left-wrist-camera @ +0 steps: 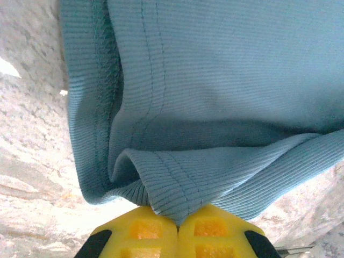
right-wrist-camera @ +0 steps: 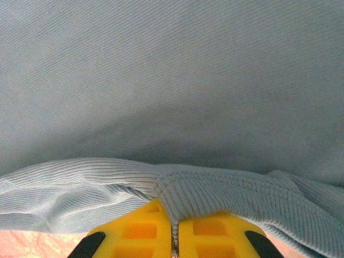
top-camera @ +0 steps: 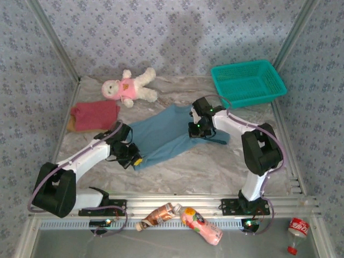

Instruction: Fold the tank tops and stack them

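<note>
Dusty blue tank top (top-camera: 161,134) lying diagonally across the middle of the table (top-camera: 215,172), stretched between the two arms with one edge pinched by each. The left gripper (left-wrist-camera: 178,228) has its yellow pads pressed together on a stitched hem corner at the near-left end. The right gripper (right-wrist-camera: 173,223) is likewise closed on a ribbed, seamed edge at the far-right side. For a clean fold, both pinches should rise together, just clear of the table, and travel across the cloth at an even pace so the held edge lands parallel to the opposite one. Uneven travel would probably drag the free part or skew the crease. The fabric is a fine rib knit, soft and limp, with double-stitched hems, and it bunches near each pinch. The dark red tank top (top-camera: 95,114) lies folded at the far left, apparently on a tan-brown tank top (top-camera: 70,125) of which only an edge shows.
</note>
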{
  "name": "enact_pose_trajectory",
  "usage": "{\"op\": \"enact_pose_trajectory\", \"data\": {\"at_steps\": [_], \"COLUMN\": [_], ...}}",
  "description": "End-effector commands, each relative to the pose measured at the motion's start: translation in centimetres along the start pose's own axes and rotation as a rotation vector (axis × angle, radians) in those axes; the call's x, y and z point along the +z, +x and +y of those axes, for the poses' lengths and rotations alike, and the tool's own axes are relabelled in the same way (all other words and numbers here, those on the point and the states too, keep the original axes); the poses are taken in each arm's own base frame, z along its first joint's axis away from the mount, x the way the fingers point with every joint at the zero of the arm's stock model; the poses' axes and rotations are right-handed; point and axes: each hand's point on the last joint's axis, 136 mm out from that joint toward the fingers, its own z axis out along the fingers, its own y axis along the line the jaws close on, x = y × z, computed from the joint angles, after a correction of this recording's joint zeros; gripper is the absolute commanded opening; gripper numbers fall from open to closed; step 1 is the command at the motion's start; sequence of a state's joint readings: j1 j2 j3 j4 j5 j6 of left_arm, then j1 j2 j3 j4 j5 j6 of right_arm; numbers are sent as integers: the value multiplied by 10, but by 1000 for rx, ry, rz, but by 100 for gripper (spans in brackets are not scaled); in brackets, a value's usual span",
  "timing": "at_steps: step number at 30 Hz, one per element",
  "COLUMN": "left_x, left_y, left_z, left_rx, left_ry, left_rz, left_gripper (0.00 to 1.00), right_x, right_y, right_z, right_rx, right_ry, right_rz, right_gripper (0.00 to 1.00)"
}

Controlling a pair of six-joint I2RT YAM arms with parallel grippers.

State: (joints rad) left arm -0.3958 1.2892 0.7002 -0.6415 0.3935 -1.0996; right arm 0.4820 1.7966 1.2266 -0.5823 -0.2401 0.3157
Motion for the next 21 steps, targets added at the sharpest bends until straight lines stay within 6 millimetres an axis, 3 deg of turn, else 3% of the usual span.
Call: {"op": "enact_pose_trajectory", "data": {"at_steps": [1,8,14,21], "left_x": [5,-1,-24,-33], "left_y": [-8,-25,-28,-9], "left_z": [4,8,12,-1], "left_rx": [-5,-25,-24,46], "left_ry": [-14,-63,-96,-60], "left_rz": [-8,-83,-153,-128], "left_gripper": [6,34,43,47], "right_x": [8,24,32,31], "right_y": [-14,-31,-48,-52], "right_z": [5,2,2,-2], "right_rx": [-15,4,7,6], "right_ry": [-27,-18,-18,-24], "right_rz": [-20,-37,-63,-63], "right_gripper": [10,16,17,24]}}
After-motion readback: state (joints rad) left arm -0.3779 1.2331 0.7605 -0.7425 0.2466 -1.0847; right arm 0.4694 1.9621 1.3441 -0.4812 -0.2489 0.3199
